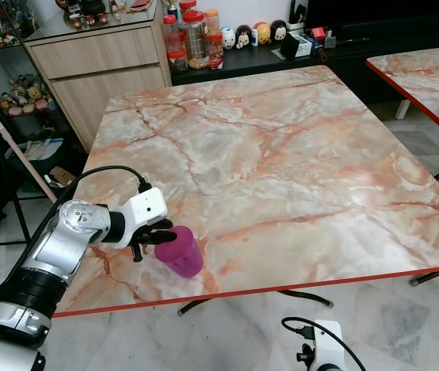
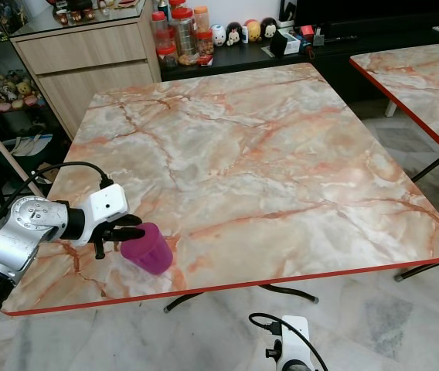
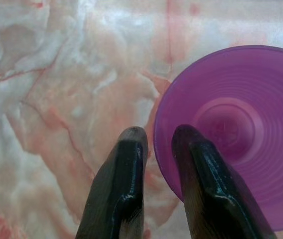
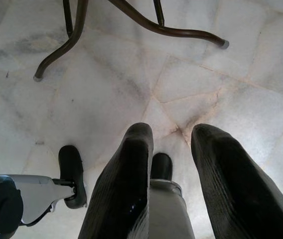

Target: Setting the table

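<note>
A purple plastic cup point(image 1: 182, 253) is at the front left corner of the marble table point(image 1: 281, 154), upright with its mouth up. In the left wrist view the black fingers point(image 3: 124, 174) straddle the cup's rim point(image 3: 241, 129), one inside and one outside, still open around it. My right gripper point(image 4: 171, 132) hangs below the table's front edge over the floor, its fingers apart and holding nothing.
A second marble table point(image 1: 428, 73) stands to the right across a narrow gap. Behind are a wooden cabinet point(image 1: 96, 66) and a low black shelf with jars point(image 1: 192, 35). The table's metal legs point(image 4: 146, 22) rest on the tiled floor.
</note>
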Available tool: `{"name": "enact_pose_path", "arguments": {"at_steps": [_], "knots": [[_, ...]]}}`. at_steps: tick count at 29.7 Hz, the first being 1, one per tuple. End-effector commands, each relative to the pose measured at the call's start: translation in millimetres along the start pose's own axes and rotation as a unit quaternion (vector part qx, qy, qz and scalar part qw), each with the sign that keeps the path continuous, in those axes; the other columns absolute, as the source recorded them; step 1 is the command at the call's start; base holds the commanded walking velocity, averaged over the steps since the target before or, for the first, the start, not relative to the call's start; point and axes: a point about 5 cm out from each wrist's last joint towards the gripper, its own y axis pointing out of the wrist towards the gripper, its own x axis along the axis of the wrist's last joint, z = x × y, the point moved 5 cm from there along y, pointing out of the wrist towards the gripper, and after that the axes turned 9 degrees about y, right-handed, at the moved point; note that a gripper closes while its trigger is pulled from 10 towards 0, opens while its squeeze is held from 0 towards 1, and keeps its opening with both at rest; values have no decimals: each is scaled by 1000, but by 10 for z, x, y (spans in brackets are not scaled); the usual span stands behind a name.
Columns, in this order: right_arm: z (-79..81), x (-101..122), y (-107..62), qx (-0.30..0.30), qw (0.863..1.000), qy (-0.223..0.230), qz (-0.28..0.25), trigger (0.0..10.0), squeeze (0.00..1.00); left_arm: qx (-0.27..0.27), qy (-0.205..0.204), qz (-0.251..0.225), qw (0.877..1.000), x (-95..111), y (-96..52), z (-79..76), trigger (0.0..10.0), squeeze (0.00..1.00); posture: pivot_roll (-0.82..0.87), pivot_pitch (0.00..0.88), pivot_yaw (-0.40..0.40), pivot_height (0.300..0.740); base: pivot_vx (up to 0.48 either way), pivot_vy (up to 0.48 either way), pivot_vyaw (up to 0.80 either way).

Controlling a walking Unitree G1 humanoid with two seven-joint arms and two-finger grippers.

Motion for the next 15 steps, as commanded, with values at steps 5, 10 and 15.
{"name": "enact_pose_path", "arguments": {"at_steps": [5, 10, 15], "knots": [[41, 11, 6, 4, 1000, 0, 2, 10000, 0, 0, -2, 12, 1000, -53, -59, 4, 0, 0, 97, 25, 99, 740, 0, 0, 0], [46, 20, 8, 4, 1000, 0, 1, 10000, 0, 1, -4, 10, 1000, -47, -69, 11, 0, 0, 100, 24, 99, 740, 0, 0, 0], [53, 31, 10, 5, 1000, 0, 0, 10000, 0, 16, -18, -8, 1000, -7, -79, 49, 0, 0, 99, 23, 99, 740, 0, 0, 0]]}}
